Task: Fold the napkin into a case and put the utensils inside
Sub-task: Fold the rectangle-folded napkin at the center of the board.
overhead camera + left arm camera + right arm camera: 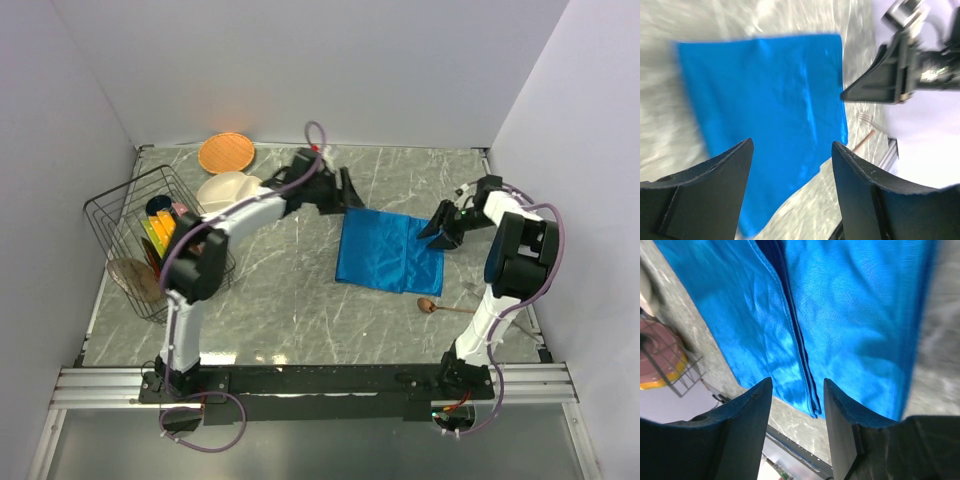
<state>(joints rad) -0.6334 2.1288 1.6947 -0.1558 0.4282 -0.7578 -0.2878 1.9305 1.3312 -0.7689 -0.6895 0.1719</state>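
Bright blue shiny cloth napkin (388, 252) lies flat on the grey marble tabletop (290, 310), centre-right. It is folded into a broad layered patch, near square, with no clear long axis, so I judge it not yet a narrow case. It sits between the two tools: the left tool (347, 193) hangs at its far-left corner, the right tool (441, 230) by the far end of its right edge. Left tool fingers (715, 185) stand apart with nothing between them, the cloth below and ahead. Right tool fingers (740, 420) are also apart and empty, directly over the cloth, and a layered fold edge runs under the gap. Both arms are about equally near, so the next fold likely needs both. Brown wooden spoon (428, 305) lies just off the near-right corner, not touching the napkin, handle pointing right, nearer the right arm.
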